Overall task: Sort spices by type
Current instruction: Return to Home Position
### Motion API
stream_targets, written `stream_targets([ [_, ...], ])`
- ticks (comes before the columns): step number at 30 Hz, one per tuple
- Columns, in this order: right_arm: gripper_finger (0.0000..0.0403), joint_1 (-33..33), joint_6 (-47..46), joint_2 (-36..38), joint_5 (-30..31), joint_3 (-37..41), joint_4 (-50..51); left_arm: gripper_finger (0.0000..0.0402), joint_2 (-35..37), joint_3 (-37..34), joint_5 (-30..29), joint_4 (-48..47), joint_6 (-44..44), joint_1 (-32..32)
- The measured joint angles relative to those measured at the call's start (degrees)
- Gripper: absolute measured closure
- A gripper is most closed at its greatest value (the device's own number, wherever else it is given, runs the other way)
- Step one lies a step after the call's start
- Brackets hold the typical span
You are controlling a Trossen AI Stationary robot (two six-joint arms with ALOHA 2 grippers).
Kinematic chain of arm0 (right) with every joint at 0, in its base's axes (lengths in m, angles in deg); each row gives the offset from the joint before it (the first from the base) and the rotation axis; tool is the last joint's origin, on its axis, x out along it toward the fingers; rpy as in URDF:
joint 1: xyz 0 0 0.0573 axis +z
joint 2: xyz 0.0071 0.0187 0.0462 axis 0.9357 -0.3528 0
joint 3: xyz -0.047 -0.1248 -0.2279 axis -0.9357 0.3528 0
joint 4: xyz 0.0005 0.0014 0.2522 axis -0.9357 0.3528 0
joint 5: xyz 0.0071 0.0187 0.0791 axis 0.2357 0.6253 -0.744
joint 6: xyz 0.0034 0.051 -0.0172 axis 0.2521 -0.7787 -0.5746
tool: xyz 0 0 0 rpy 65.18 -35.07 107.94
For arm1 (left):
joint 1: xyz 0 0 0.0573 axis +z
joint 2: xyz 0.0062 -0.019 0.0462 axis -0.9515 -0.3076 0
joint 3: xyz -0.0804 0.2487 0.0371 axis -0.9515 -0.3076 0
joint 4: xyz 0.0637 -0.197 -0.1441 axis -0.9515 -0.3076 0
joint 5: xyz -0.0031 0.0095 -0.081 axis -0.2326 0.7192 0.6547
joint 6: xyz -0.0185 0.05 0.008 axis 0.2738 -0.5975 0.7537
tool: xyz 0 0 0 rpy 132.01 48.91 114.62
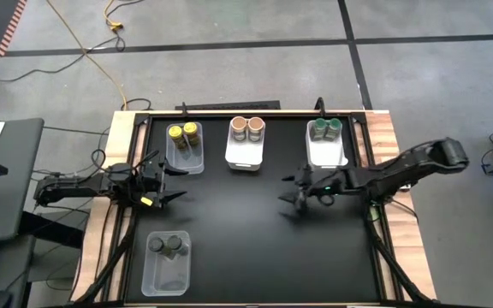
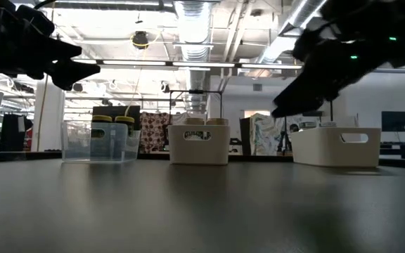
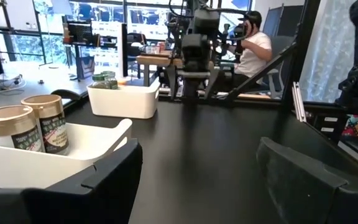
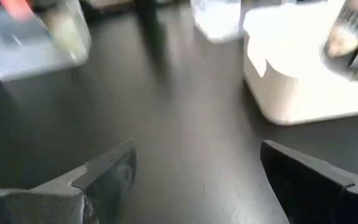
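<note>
Two yellow-topped jars [image 1: 183, 133] stand in a clear bin at the far left. Two tan-topped jars [image 1: 247, 127] stand in a white bin at the far middle and also show in the left wrist view [image 3: 27, 127]. Two green-topped jars [image 1: 324, 128] stand in a white bin at the far right. Two dark grey-topped jars [image 1: 167, 246] stand in a clear bin at the near left. My left gripper [image 1: 176, 184] is open and empty at the left edge. My right gripper [image 1: 291, 192] is open and empty, right of the table's middle, above the black top.
The black table top [image 1: 246, 248] has wooden side strips. The four bins line the far edge and the near left corner. Beyond the table a seated person [image 3: 253, 50] shows in the left wrist view.
</note>
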Motion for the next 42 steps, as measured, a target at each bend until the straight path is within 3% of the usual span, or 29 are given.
stream_targets([
  [6,0.0039,-3.25,-0.32,14.26,-3.80,12.04,-8.20,0.0097,-0.02,-0.04,-0.07,0.00,0.00,0.00],
  [13,0.0039,-1.59,-4.11,28.19,-7.51,17.02,-4.36,0.0097,-0.02,-0.04,-0.09,0.00,0.00,0.02],
  [16,0.0039,-1.67,-5.03,33.80,-6.17,16.98,1.04,0.0097,-0.01,-0.04,-0.10,0.00,0.00,0.02],
  [22,0.0039,-1.67,-6.07,46.99,3.36,17.07,9.54,0.0097,0.00,-0.04,-0.11,-0.01,0.00,0.02],
  [27,0.0039,-1.34,-1.48,59.35,3.31,20.15,9.66,0.0097,0.00,-0.04,-0.11,-0.02,0.00,0.02],
  [30,0.0039,-0.53,-1.43,66.55,2.57,21.31,16.22,0.0097,-0.02,-0.04,-0.11,-0.04,-0.02,0.02],
  [34,0.0039,0.14,2.95,67.59,-4.39,21.31,15.91,0.0097,-0.01,-0.04,-0.13,-0.04,-0.03,0.02],
  [42,0.0039,0.17,2.26,65.45,-5.90,21.29,18.16,0.0097,-0.04,-0.04,-0.17,-0.04,0.00,0.02],
])
